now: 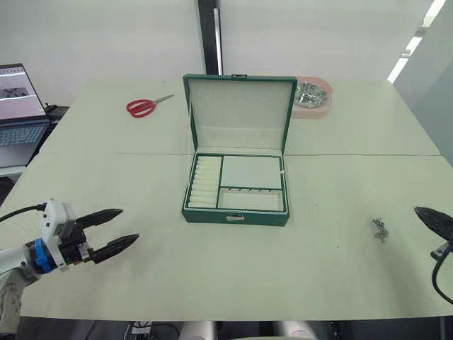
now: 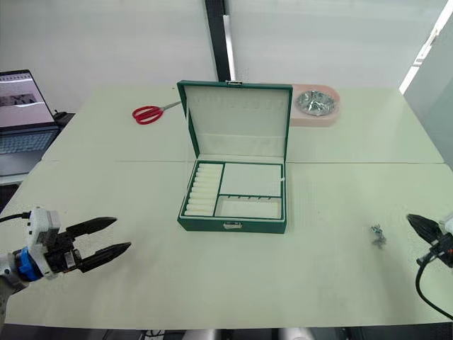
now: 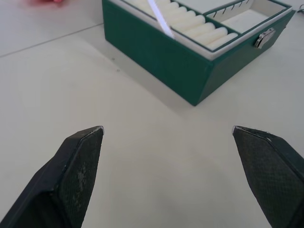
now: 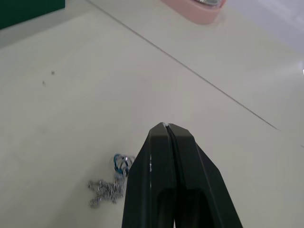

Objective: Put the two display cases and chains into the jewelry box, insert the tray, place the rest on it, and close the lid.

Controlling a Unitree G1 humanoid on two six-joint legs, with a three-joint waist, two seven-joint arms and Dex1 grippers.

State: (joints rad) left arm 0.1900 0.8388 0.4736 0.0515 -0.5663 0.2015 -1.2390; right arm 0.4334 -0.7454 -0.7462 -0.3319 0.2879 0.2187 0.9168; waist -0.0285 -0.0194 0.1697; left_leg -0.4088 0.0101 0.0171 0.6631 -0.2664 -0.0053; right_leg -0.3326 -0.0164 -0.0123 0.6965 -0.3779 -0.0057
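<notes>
The dark green jewelry box (image 1: 236, 214) stands open at the table's middle, its cream-lined lid (image 1: 239, 112) upright. Inside it a green-edged tray (image 1: 241, 180) with ring rolls and compartments appears to sit. The two display cases are out of view. A small silver chain piece (image 1: 381, 228) lies on the table at the right. My right gripper (image 1: 423, 212) is shut and empty just right of it, its tip (image 4: 164, 126) beside the chain (image 4: 111, 183). My left gripper (image 1: 129, 224) hovers open at the front left, well clear of the box (image 3: 161, 57).
A pink dish (image 1: 312, 95) holding silver items sits behind the box at the right. Red scissors (image 1: 145, 106) lie at the back left. A laptop (image 1: 18, 106) stands off the table's left edge.
</notes>
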